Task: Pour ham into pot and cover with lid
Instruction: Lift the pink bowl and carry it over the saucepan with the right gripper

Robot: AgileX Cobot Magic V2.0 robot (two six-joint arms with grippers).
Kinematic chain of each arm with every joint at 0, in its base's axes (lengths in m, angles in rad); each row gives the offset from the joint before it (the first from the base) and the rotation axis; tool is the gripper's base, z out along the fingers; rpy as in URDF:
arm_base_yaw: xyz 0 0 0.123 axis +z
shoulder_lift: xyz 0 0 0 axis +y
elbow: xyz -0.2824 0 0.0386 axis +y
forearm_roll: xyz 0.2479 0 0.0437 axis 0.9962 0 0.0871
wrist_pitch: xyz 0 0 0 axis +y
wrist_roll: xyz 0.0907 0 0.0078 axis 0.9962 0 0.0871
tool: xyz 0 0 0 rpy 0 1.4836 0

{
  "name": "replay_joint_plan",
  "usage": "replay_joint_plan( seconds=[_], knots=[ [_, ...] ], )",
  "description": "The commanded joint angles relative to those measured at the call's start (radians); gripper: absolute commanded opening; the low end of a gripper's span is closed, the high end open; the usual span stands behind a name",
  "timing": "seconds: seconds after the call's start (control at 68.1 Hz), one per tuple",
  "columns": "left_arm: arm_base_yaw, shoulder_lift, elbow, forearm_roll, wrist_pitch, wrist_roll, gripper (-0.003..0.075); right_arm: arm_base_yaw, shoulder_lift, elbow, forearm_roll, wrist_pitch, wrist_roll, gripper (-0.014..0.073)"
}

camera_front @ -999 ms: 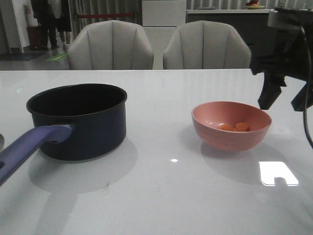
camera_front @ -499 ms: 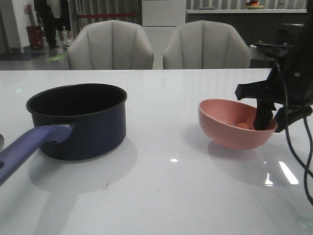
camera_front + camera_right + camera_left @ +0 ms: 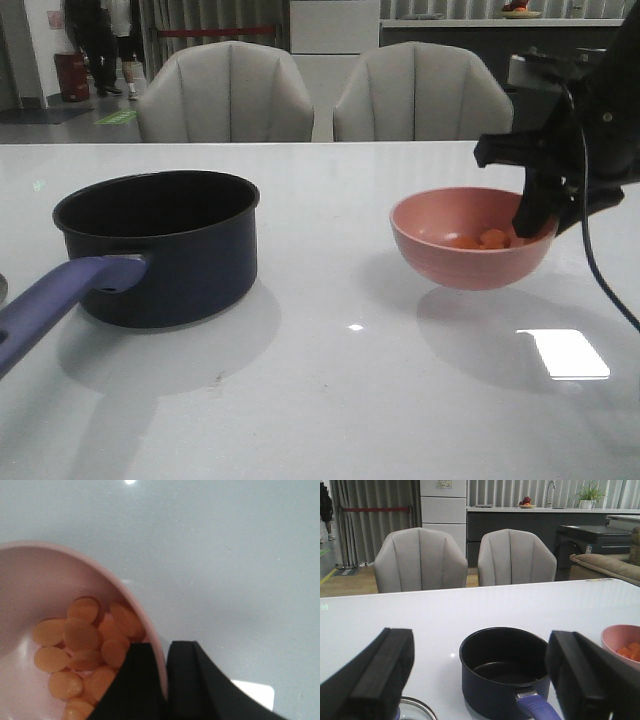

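While the right end effector [image 3: 537, 222] is clamping the rim of the pink bowl [image 3: 470, 240], one finger inside and one outside, the bowl is hanging clear of the surface [image 3: 330, 400], its shadow lying apart below it, so the pickup looks done and the carry to the pot [image 3: 160, 245] is what remains, then the pour, then the lid. The ham [image 3: 482, 239] is sitting in the bowl, none in the pot yet. The pot is standing well apart to the left, handle [image 3: 50, 300] pointing toward the camera. The left end effector [image 3: 480, 680] is hovering with fingers wide apart, holding nothing, looking at the pot from behind the handle. Front view is giving the bowl-to-pot gap and the lift off the surface, but the ham is just an orange blur there and only a sliver of the lid is showing at the left edge. Right wrist view is showing the ham [image 3: 85, 650] as many small oval slices piled toward the gripped side, plus the fingers [image 3: 137, 680] pinching the rim, but no pot. Left wrist view is showing the pot's empty black inside [image 3: 502, 667] and a curved glass edge [image 3: 415, 710] at the frame bottom, probably the lid, cannot tell for sure.
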Motion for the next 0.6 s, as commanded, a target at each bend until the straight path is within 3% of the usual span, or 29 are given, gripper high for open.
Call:
replay_joint_plan(
  seconds=[0.0, 0.397, 0.587],
  knots=[
    [-0.008, 0.011, -0.025, -0.009, -0.08, -0.005, 0.0572, 0.049, -0.131, -0.024, 0.012, -0.003, -0.058, 0.0141],
    [-0.008, 0.011, -0.025, -0.009, -0.08, -0.005, 0.0572, 0.391, -0.135, -0.134, 0.073, 0.031, -0.058, 0.0141],
    [-0.008, 0.011, -0.025, -0.009, -0.08, -0.005, 0.0572, 0.467, -0.021, -0.292, 0.082, 0.007, -0.051, 0.0141]
  ],
)
